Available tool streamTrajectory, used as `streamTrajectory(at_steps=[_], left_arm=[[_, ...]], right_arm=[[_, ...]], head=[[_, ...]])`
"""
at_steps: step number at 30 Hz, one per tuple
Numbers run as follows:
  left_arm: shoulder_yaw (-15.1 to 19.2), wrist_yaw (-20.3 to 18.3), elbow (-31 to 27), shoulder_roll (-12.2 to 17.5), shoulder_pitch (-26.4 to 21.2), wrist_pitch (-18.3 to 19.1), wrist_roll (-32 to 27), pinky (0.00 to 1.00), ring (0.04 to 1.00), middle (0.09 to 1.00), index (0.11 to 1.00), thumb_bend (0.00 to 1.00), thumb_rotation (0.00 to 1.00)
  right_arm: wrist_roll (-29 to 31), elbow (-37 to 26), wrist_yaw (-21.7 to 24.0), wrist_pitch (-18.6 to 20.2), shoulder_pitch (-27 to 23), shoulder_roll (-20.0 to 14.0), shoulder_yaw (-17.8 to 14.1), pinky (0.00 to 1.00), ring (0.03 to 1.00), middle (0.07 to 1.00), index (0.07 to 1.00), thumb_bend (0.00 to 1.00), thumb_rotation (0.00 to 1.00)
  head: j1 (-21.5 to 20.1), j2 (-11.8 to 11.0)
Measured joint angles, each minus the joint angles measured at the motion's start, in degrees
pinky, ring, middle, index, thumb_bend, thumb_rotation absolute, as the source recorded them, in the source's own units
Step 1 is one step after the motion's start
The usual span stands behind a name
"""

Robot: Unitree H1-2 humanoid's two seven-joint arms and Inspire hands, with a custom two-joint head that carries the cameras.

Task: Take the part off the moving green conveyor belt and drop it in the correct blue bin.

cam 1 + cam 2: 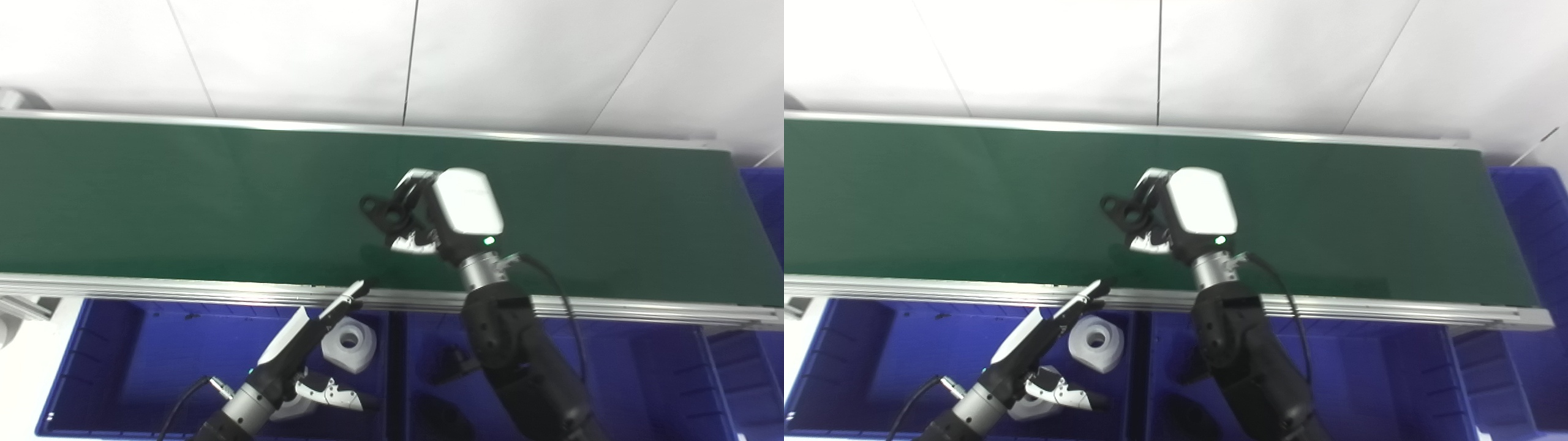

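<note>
While my right hand (429,214) clamps the black part (383,211) above the belt (184,196), I should draw it back past the belt's near rail, over the bin (612,367) holding dark parts; my left hand (306,361) idles spread.

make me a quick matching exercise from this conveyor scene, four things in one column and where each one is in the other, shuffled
Things:
1. black part
2. white part
3. left hand
4. conveyor belt

Places:
A. over the left blue bin, holding nothing
B. runs across the scene behind the bins
C. lying in the left blue bin
D. held in the right hand above the belt

Pairs: 1-D, 2-C, 3-A, 4-B
</note>
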Motion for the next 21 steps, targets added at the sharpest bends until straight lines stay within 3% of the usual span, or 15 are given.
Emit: streamTrajectory(at_steps=[13,17,21], left_arm=[[1.88,-1.52,-3.13,0.02,1.41,0.16,-3.24,0.90,0.963,0.989,0.963,0.84,0.38],[2.38,-2.53,-3.53,0.17,1.43,0.36,-4.84,0.96,0.988,0.999,0.970,0.84,0.39],[3.22,-3.87,-4.83,1.43,1.62,2.42,-6.59,0.94,0.984,0.997,0.973,0.84,0.37]], right_arm=[[-0.92,-13.71,5.55,1.44,16.54,-1.92,-5.88,0.14,0.209,0.471,0.487,0.53,0.00],[2.27,-15.39,9.30,0.30,21.06,-6.18,-6.05,0.16,0.231,0.472,0.488,0.53,0.00],[7.32,-15.99,15.76,-0.20,23.30,-11.84,-7.16,0.15,0.218,0.470,0.487,0.53,0.00]], head=[[-4.03,1.93],[-5.62,2.90],[-7.47,4.22]])
